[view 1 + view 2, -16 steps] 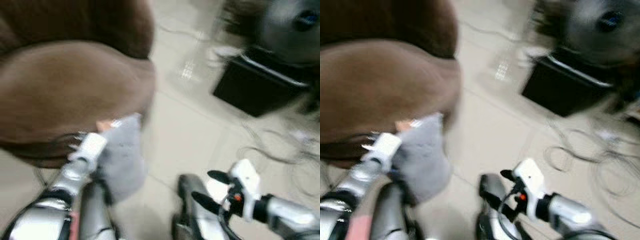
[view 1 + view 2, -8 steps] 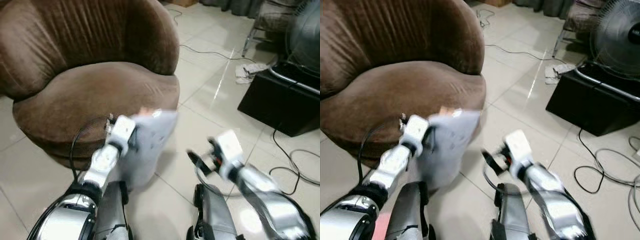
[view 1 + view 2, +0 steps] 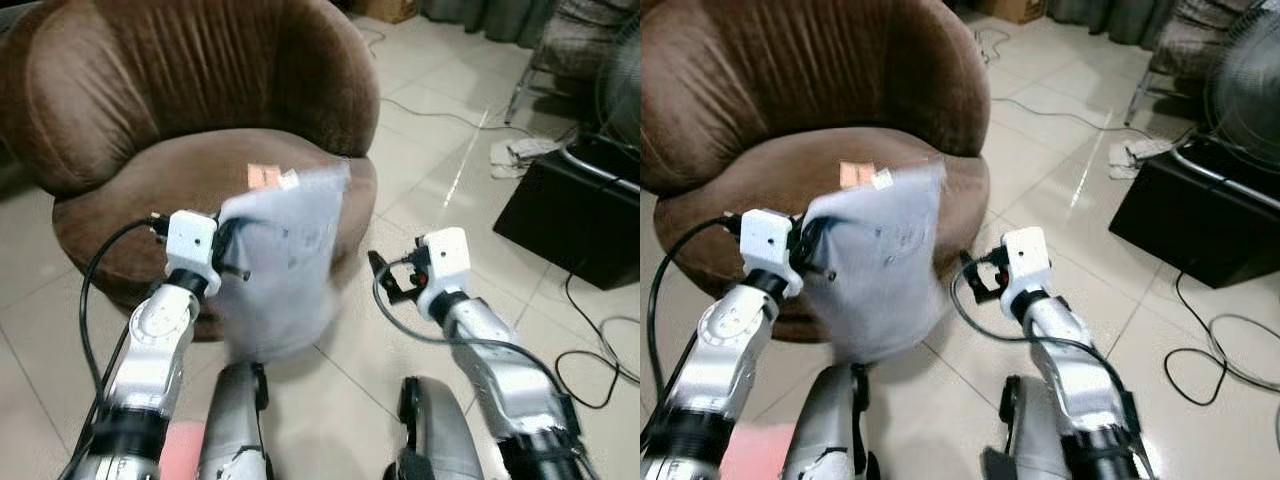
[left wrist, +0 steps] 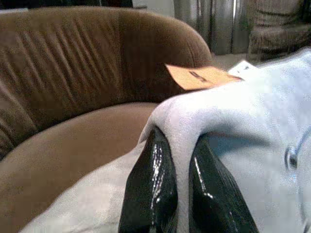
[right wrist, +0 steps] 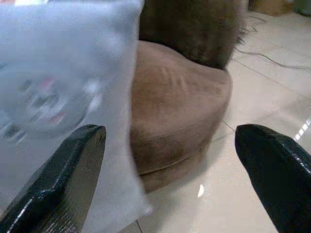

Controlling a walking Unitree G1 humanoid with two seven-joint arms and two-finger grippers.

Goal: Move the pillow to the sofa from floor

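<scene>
Before the brown sofa (image 3: 190, 170), the left gripper (image 4: 176, 194) pinches a fold of the grey pillow (image 3: 285, 265), hanging clear of the floor. Right gripper (image 3: 385, 280) stands beside it, jaws spread. Carry step; next, lift over the seat and release.

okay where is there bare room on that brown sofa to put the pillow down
The seat cushion of the sofa is bare from the backrest to its front edge. The front edge is crowded: the left gripper holds the pillow there, with the open right gripper beside it.
</scene>
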